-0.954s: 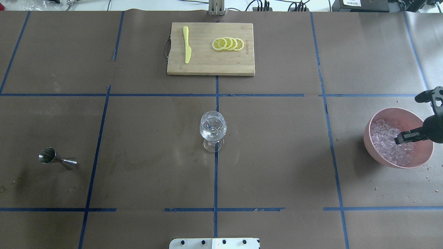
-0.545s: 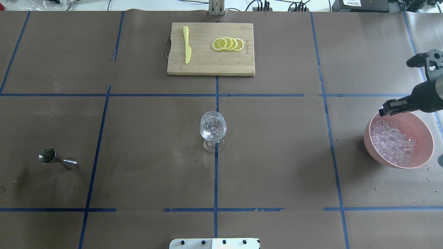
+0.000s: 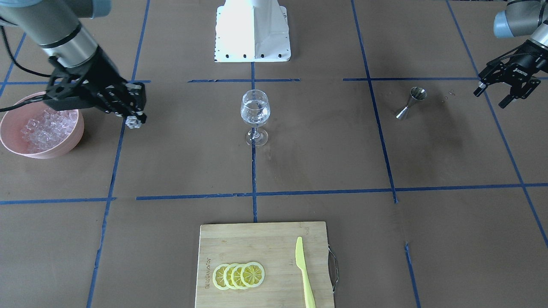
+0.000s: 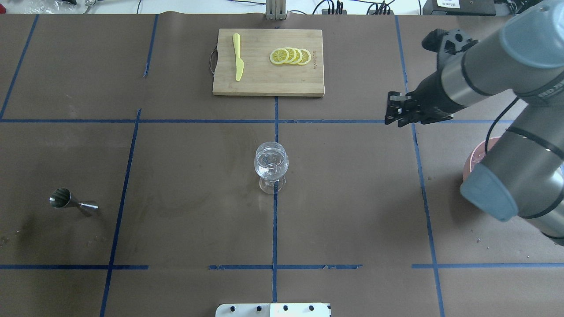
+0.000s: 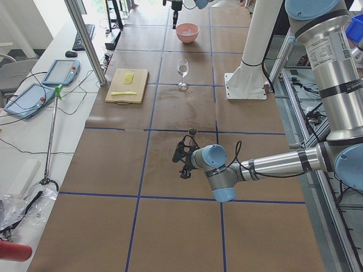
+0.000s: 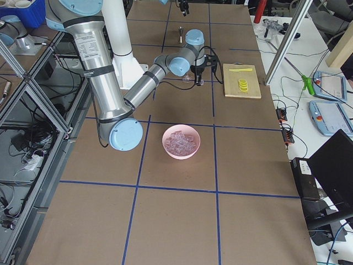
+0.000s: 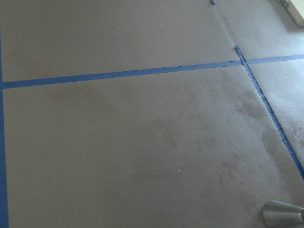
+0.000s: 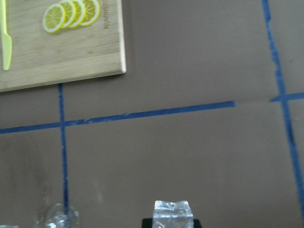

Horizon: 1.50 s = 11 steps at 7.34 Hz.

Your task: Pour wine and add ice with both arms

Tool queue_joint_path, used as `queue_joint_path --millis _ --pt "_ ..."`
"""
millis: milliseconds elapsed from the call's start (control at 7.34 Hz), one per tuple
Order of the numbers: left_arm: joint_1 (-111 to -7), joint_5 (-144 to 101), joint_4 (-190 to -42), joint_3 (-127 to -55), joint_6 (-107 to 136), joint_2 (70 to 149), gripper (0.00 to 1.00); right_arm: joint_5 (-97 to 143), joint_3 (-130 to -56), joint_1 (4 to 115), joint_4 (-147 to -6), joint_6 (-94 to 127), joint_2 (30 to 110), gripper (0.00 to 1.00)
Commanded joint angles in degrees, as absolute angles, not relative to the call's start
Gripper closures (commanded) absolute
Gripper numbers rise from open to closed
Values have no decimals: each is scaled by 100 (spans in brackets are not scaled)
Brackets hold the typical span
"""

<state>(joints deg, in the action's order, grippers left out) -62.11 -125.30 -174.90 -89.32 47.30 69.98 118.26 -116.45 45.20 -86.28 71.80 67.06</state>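
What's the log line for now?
right arm: jaws shut on ice, between bowl and glass | left arm: jaws open, near jigger | wine: in glass

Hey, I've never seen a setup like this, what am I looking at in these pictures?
A robot's right arm and left arm work at a brown table. The pictures come from above, across the table, both table ends, and a camera on each wrist. On the table are a wine glass holding some clear liquid, a metal jigger, a pink bowl of ice, and a cutting board with lemon slices and a yellow knife. The right gripper is shut on one ice cube, between bowl and glass. The left gripper hangs open and empty near the jigger.
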Motion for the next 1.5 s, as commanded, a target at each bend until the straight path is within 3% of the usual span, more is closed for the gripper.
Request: queue_joint_path --millis 0,272,817,954,1090,1226,1362 --pt "-6205 -12533 -17490 -8947 4755 7031 0 10990 -11497 3545 -8972 8600 5560 100" --pt "-6214 -12533 -17490 -8956 4772 7031 0 10776 -11006 3323 -8974 9129 4890 100" --pt "-6205 -12524 -17490 -8939 4790 7049 0 10723 -11013 3156 -8974 9184 4843 100" --pt "-6205 -12524 -17490 -8930 4790 7049 0 10714 -11021 3077 -8974 9193 4843 79" --pt "-6205 -12524 -17490 -8930 4790 7049 0 10609 -11021 2998 -8965 9289 4834 74" --pt "-6205 -12524 -17490 -8930 4790 7049 0 10547 -11004 2954 -8965 9325 4764 61" --pt "-6205 -12524 -17490 -8930 4790 7049 0 10547 -10987 2962 -8965 9334 4746 41"
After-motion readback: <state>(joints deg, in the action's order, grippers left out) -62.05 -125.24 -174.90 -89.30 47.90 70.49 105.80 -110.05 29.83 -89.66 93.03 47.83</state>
